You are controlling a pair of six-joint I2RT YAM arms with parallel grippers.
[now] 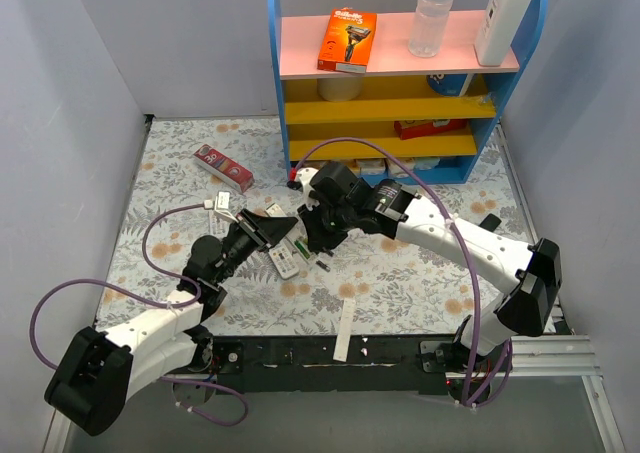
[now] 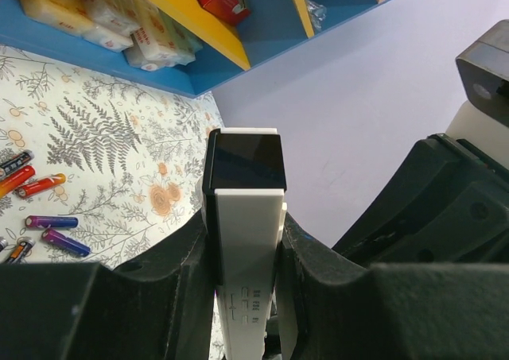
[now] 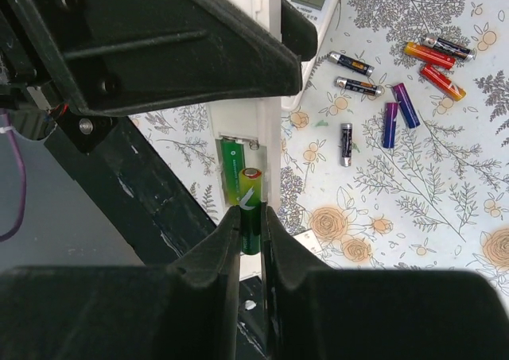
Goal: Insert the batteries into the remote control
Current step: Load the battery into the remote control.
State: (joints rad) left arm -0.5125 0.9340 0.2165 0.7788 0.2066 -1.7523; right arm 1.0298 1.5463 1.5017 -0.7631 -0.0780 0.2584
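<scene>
Above floral mat (image 3: 413, 177), right gripper (image 3: 251, 217) pinches green battery (image 3: 250, 187)

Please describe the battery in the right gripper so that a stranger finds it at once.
Find the white remote held over the floral table by the left gripper. At its open compartment, the right gripper pinches a green battery, beside a second green battery lying inside. The loose batteries on the table are red, purple or black, and none is held.
</scene>
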